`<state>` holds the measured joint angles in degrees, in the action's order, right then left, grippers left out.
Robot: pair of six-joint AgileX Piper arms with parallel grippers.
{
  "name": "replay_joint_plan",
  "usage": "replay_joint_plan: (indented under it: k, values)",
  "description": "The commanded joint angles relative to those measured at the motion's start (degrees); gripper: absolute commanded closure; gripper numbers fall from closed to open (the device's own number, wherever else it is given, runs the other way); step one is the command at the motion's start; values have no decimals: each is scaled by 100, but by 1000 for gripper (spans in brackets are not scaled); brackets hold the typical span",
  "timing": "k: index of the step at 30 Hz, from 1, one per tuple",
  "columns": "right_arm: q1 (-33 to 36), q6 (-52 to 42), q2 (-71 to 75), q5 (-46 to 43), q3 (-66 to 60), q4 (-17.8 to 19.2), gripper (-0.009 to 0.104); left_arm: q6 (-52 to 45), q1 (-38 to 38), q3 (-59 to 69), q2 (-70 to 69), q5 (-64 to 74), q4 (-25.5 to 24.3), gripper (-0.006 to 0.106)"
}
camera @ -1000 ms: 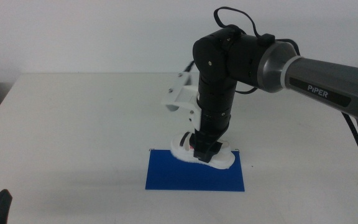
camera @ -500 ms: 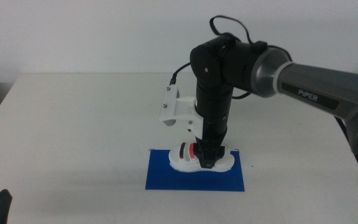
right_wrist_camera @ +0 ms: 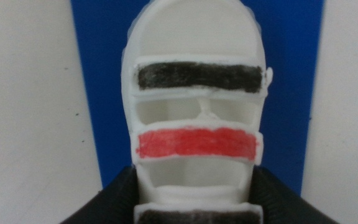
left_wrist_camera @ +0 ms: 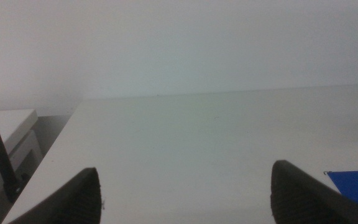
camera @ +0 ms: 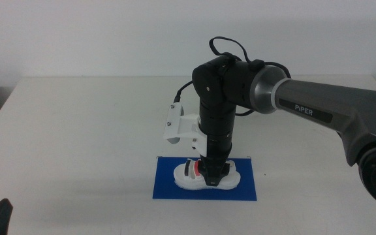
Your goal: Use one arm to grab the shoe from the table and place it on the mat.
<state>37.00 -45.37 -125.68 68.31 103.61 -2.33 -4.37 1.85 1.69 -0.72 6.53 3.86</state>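
— Right pincer: what does it grasp?
— It is clenched on the shoe, straight below it, over the mat. Shoe's long axis runs along the mat's length.
— And the left pincer?
— Released, waiting at the worktop's near edge, well apart.

The middle view looks forward and down over the table; the right wrist view looks straight down, very close, onto the mat. The left wrist view looks low across the tabletop, sharing the mat's corner.

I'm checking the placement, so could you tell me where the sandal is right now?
In the middle view the sandal sits on the blue mat, toward its far edge near the table's centre, with the right gripper closed on it from above.
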Motion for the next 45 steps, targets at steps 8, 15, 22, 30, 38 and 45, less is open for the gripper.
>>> replay_joint_plan:
  k: [8,15,22,30,38,45]
  values:
    - [5,-58,354,-83,170,33,43,28,25,40,-76,-469,55,7]
    - [-1,45,490,-125,170,39,12,28,25,40,-76,-469,55,7]
    - [-265,1096,1666,-599,-346,-142,14,28,25,40,-76,-469,55,7]
    - [-902,2139,3973,-2245,-2532,-606,21,28,25,40,-76,-469,55,7]
    - [-1929,3456,5962,-3051,-4326,-395,22,28,25,40,-76,-469,55,7]
    - [-2715,4006,7649,-3819,-5795,-237,22,28,25,40,-76,-469,55,7]
